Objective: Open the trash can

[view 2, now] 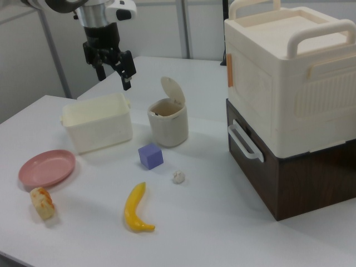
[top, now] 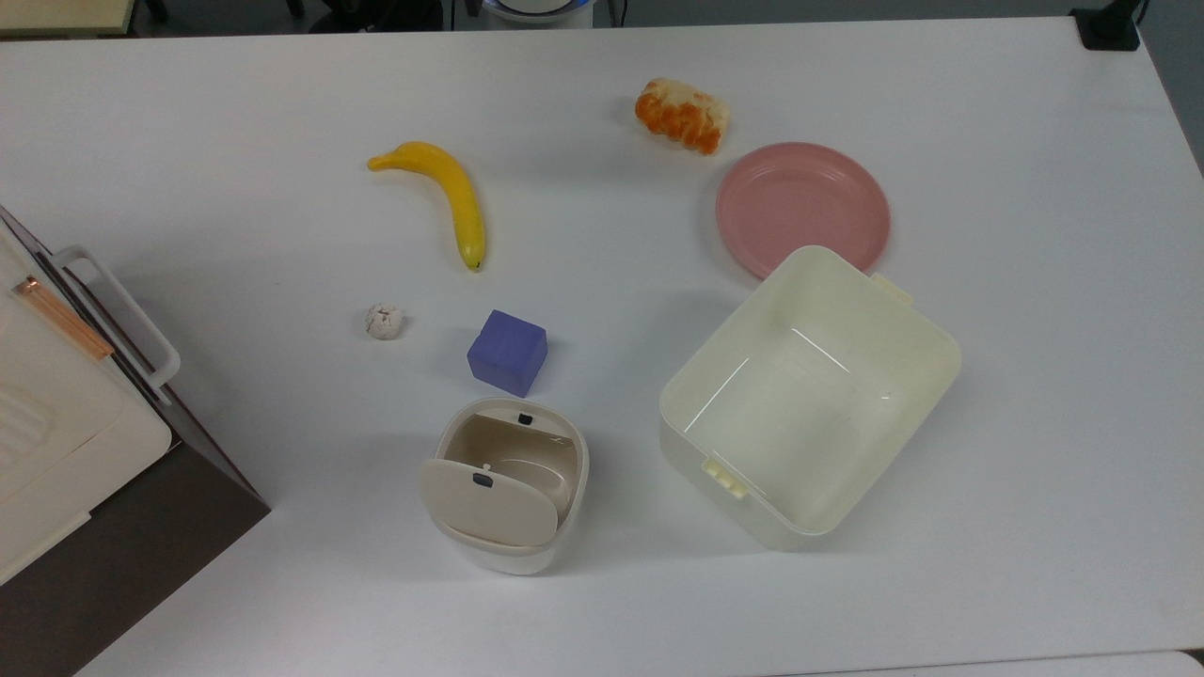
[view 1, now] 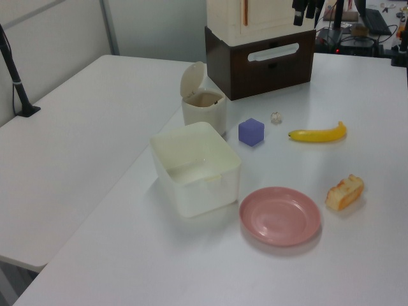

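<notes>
The trash can (top: 505,558) is a small white rounded bin near the top view's lower middle. Its beige lid (top: 488,503) stands tilted up on its hinge, so the beige inside shows, and a small black button (top: 525,418) sits at the rim. The left view has the trash can (view 1: 205,113) beside the brown cabinet, and the right view has it (view 2: 168,127) mid-table with the lid (view 2: 173,90) raised. My gripper (view 2: 114,77) hangs open and empty in the air, well above the table on the banana's side. In the left view the gripper (view 1: 304,11) is at the top edge.
A pale-yellow lidless tub (top: 926,350) stands to the top view's right of the can, with a pink plate (top: 802,207) behind it. A purple cube (top: 508,353), a small white lump (top: 384,322), a banana (top: 453,197) and a bread piece (top: 682,115) lie around. A cream box on a brown cabinet (view 2: 289,161) stands nearby.
</notes>
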